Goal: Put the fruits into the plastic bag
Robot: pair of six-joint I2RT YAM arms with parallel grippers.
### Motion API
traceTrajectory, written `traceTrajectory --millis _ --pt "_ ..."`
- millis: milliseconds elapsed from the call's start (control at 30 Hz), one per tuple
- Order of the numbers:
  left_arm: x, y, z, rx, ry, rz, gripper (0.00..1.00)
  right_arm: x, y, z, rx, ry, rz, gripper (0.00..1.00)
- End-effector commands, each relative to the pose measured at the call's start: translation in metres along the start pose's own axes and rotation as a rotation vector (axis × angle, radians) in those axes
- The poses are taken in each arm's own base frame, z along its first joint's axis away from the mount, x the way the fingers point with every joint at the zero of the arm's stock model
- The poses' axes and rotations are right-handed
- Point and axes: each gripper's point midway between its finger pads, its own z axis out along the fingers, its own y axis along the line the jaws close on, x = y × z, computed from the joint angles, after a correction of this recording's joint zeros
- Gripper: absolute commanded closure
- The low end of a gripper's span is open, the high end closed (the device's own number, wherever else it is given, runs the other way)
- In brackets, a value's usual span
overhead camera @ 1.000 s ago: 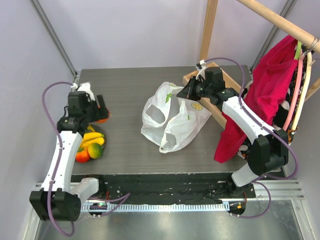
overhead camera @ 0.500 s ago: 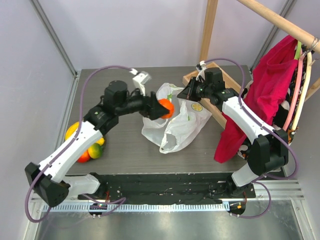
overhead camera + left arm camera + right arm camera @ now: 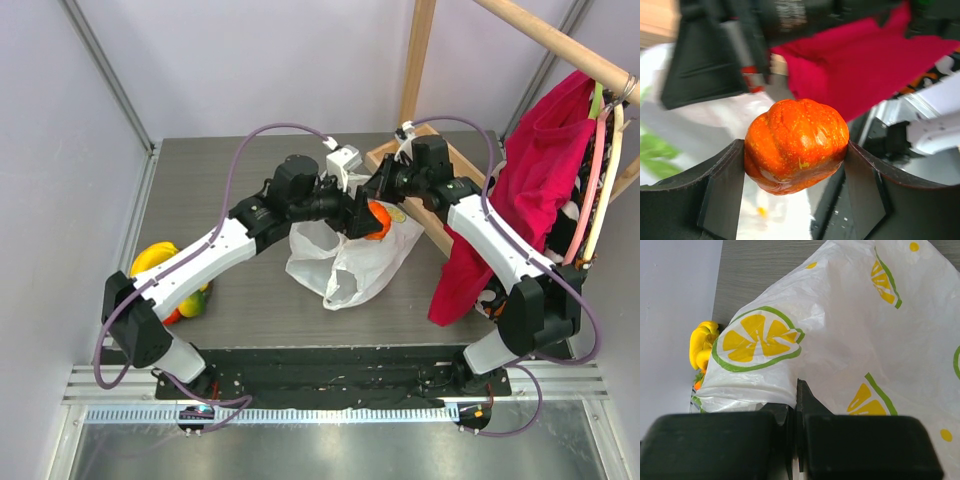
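My left gripper point(image 3: 368, 220) point(image 3: 796, 160) is shut on a ribbed orange fruit point(image 3: 376, 219) point(image 3: 796, 145), held above the far right part of the plastic bag point(image 3: 345, 255). That white bag point(image 3: 850, 335), printed with lemon slices, lies mid-table. Its upper edge is pinched in my right gripper point(image 3: 385, 188) point(image 3: 797, 395), which is shut on the film. More fruits stay at the table's left edge: a yellow banana bunch point(image 3: 153, 259) point(image 3: 702, 342), with a red-orange one point(image 3: 170, 315) and a green one point(image 3: 193, 303) partly hidden by my left arm.
A wooden frame point(image 3: 430, 215) runs diagonally behind the bag, with an upright post point(image 3: 418, 60). A red cloth point(image 3: 520, 190) hangs from a wooden rail at the right. Grey walls close the back and left sides.
My left arm swung from the fruit pile at the left across the table to the bag, carrying the orange fruit. The right gripper kept its pinch on the bag.
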Motion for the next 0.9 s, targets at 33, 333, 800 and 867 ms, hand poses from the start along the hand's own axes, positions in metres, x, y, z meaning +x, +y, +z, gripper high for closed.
traceTrajectory --millis 33,333,800,867 --pt "-0.027 0.045 -0.025 -0.235 -0.098 0.064 0.6 -0.017 0.016 -0.019 -0.029 -0.07 -0.036 0.99" --pt "0.004 0.112 -0.05 -0.602 -0.052 0.05 0.6 -0.018 0.018 -0.022 -0.033 -0.076 -0.035 0.99" --pt "0.06 0.098 0.003 -0.418 0.013 -0.043 0.55 -0.013 0.017 -0.015 -0.046 -0.058 -0.015 0.99" --pt "0.065 0.1 0.01 -0.408 0.006 -0.068 0.54 -0.012 0.016 -0.015 -0.048 -0.055 -0.011 0.99"
